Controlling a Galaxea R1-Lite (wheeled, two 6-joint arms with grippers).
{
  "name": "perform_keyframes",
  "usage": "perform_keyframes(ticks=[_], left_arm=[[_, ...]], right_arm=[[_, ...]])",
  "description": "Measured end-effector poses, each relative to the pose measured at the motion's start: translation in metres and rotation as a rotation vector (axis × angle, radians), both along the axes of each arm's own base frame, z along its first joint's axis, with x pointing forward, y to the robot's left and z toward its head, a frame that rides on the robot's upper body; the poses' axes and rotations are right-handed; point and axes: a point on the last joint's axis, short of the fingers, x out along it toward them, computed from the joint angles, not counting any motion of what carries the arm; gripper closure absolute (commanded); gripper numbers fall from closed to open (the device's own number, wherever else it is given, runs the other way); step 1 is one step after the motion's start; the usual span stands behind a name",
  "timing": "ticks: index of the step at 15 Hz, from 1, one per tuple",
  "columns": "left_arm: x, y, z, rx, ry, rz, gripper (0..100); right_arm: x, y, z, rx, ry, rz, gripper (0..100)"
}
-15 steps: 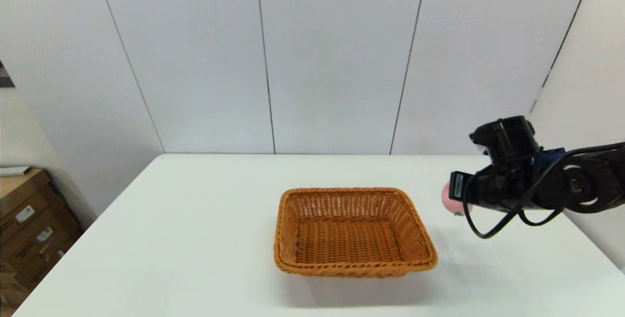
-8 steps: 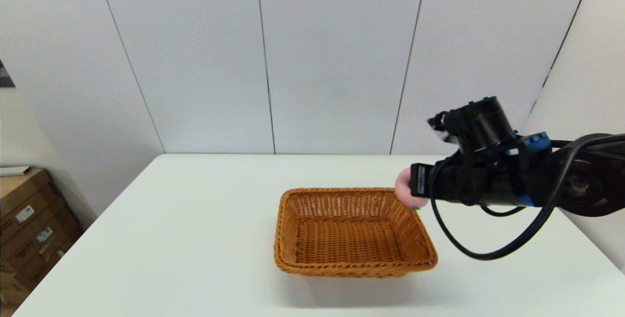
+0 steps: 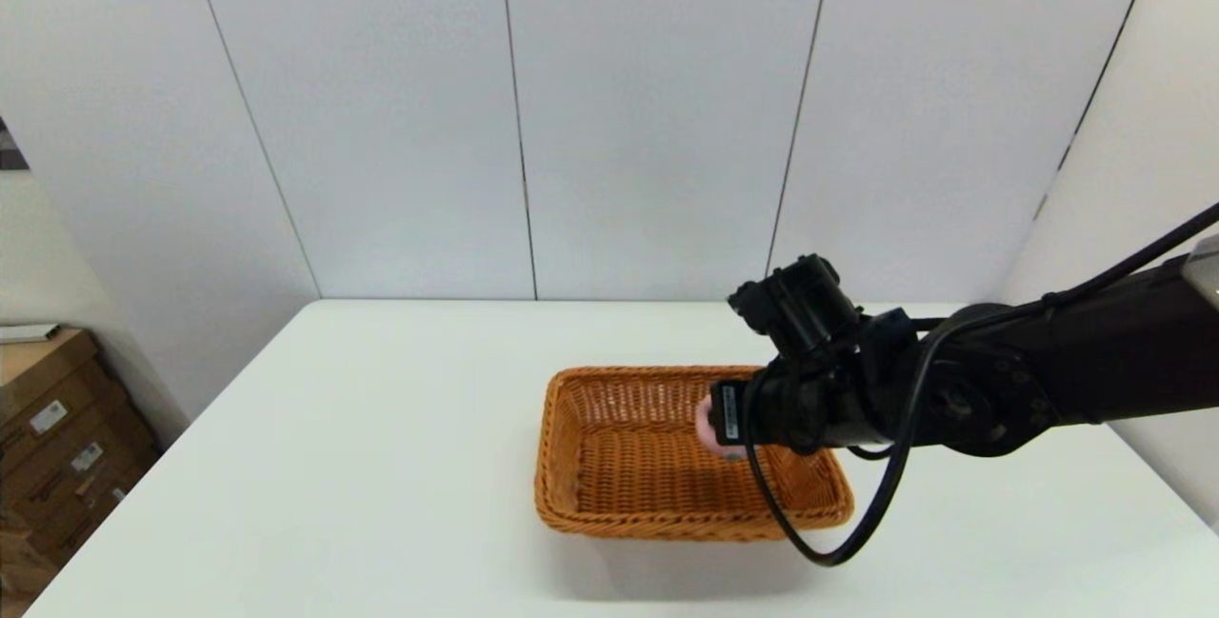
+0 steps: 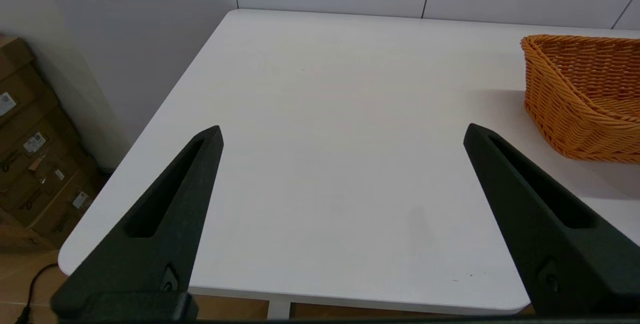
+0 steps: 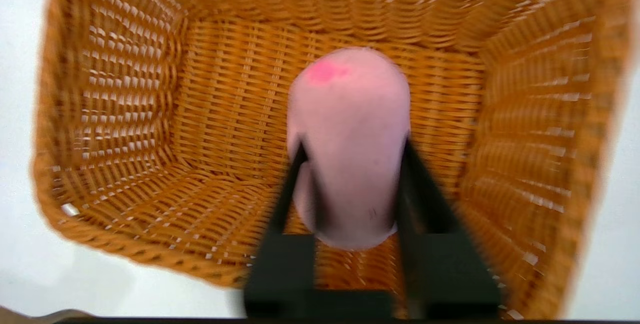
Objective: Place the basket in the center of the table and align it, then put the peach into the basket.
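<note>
The orange-brown wicker basket (image 3: 609, 480) stands near the middle of the white table (image 3: 381, 466). My right gripper (image 3: 712, 428) hangs over the basket's right half, opening to let go of the pale pink peach (image 3: 706, 426). The right wrist view looks into the basket (image 5: 150, 129), where the peach (image 5: 350, 129) is still between my two opening black fingers (image 5: 295, 179) above the woven floor. My left gripper (image 4: 342, 134) is open over bare table, left of the basket (image 4: 580, 94), with nothing between its fingers.
Cardboard boxes (image 3: 57, 437) are stacked on the floor beyond the table's left edge. A white panelled wall stands behind the table's far edge. The table's near left corner (image 4: 75, 264) shows in the left wrist view.
My right arm has carried the peach leftward from beside the basket's right side, over its rim, and lowered it into the space above the basket's inside. The basket has not moved.
</note>
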Motion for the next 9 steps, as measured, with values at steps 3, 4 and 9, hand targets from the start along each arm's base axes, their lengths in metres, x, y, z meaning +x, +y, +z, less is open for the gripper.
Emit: perform_keyframes(ticks=[3,4,9], left_arm=[[0.0,0.0,0.0,0.0,0.0,0.0,0],[0.0,0.0,0.0,0.0,0.0,0.0,0],[0.0,0.0,0.0002,0.0,-0.001,0.0,0]], right_arm=[[0.0035,0.0023,-0.0077,-0.009,0.018,-0.003,0],[0.0044,0.0021,-0.0088,-0.009,0.021,-0.003,0],[0.0059,0.0015,-0.0053,0.007,0.011,-0.009,0]])
